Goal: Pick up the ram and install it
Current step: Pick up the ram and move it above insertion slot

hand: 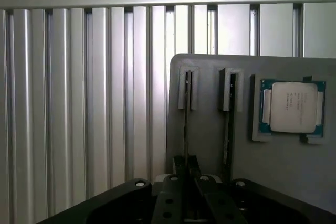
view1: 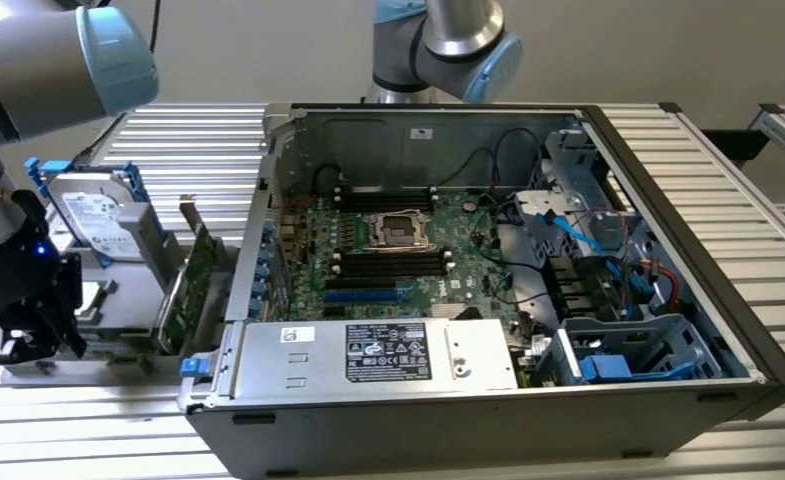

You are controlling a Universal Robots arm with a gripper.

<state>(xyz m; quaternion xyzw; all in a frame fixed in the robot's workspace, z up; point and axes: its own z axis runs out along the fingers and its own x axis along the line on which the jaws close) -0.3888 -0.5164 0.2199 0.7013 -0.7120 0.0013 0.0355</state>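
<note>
You see the gripper pinched on the ram, which stands edge-on in the gray holder, in the slot farther from the processor. Its chips are hidden, and the fingers cover its near end.

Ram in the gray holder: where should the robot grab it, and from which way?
Probably pinch the ram across its two flat faces, along the thin free edge, coming straight down from above. It stands on edge in a slot of the gray holder, so only that narrow edge is reachable.
</note>
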